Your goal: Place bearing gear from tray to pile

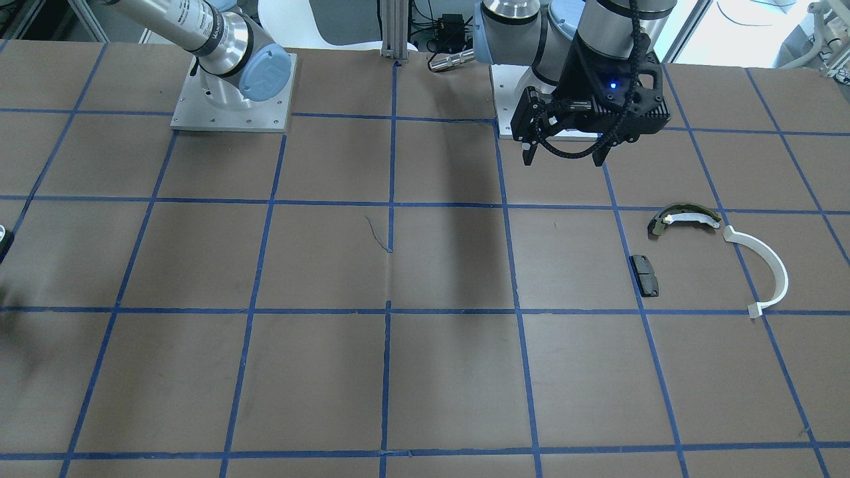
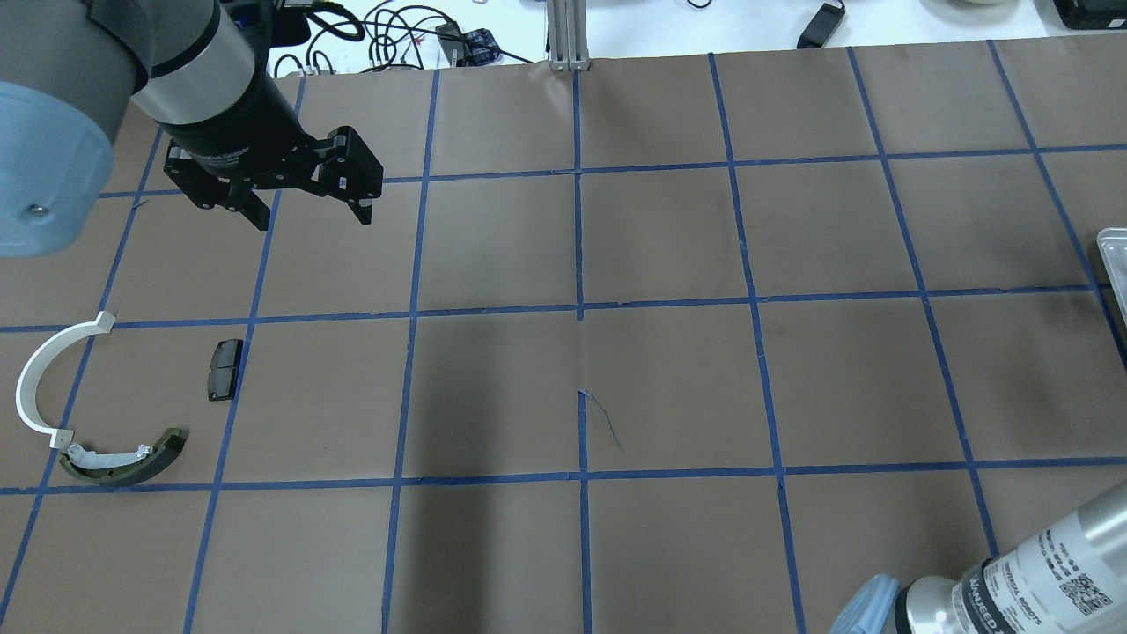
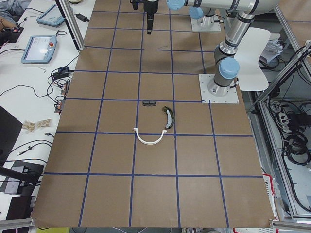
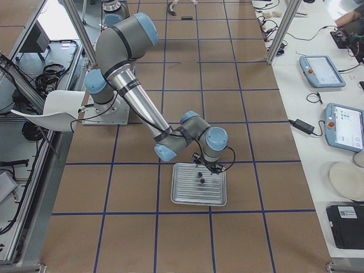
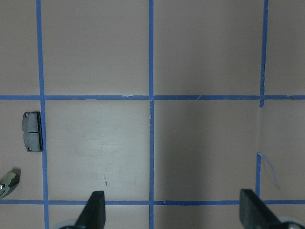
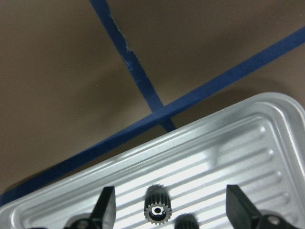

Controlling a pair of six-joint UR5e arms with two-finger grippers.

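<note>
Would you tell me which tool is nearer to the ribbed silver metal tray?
The right. The right tool hangs open above the tray, over a dark toothed gear; the left tool hovers far away, near the small black rectangular pad.

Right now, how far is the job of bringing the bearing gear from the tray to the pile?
Nothing is done yet: the bearing gear lies in the tray. In hand: the right pincer, open, is over it, a finger on each side. Remaining: grip, lift, carry it over and set it by the pile of white arc, brake shoe and black pad. The left pincer hangs open near there.
</note>
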